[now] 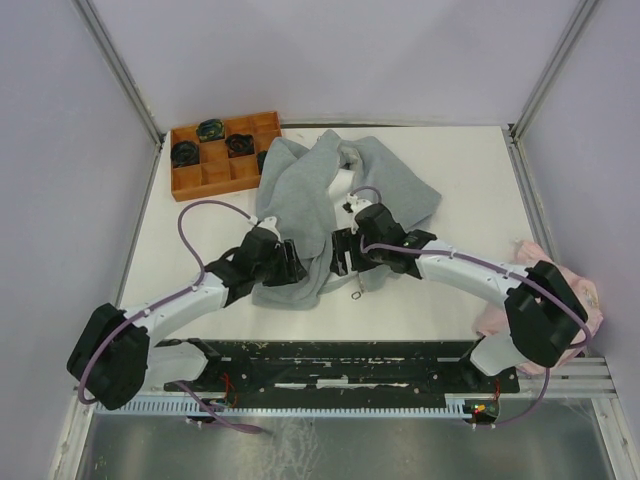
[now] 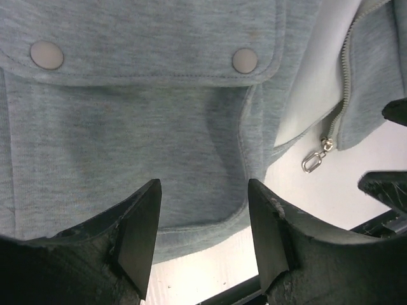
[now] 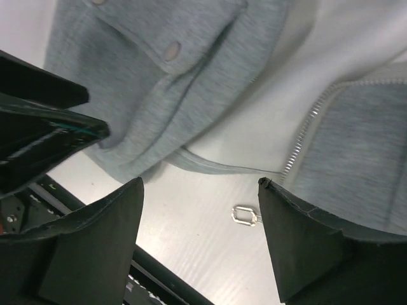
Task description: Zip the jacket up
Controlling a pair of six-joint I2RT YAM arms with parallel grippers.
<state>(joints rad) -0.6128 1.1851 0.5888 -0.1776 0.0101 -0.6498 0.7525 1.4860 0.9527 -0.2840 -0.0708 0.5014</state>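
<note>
The jacket (image 1: pixel 320 200) lies crumpled across the middle of the table, front open, white lining (image 2: pixel 311 70) showing between its two zipper edges, and that is your main risk: the edges sit apart and skewed, so in my judgement the slider will not run until the lower ends are brought together and the cloth is held taut. Your left pincer (image 2: pixel 203 216) hangs over the jacket's near hem, at the lower corner of the patch pocket (image 2: pixel 127 146), jaws about half apart with nothing in them; close there and you will likely pinch pocket fleece, not the zipper edge. Your right pincer (image 3: pixel 200 216) hovers just off the same hem, jaws wide and empty, above bare table. Both sit close together at the hem, so a careless reach could knock one into the other. The small metal zipper pull (image 3: pixel 243 216) lies flat on the table just off the hem, at the foot of the teeth; it is thin and low, so the fingertips could slide over it or shove it under the fleece. The room is a pale lilac booth (image 1: pixel 330 50) with metal corner posts, the table (image 1: pixel 470 190) smooth and white, likely slippery under soft cloth. An orange compartment tray (image 1: pixel 178 190) touches the jacket's far left corner; a pink cloth (image 1: pixel 585 300) sits well off its right side.
</note>
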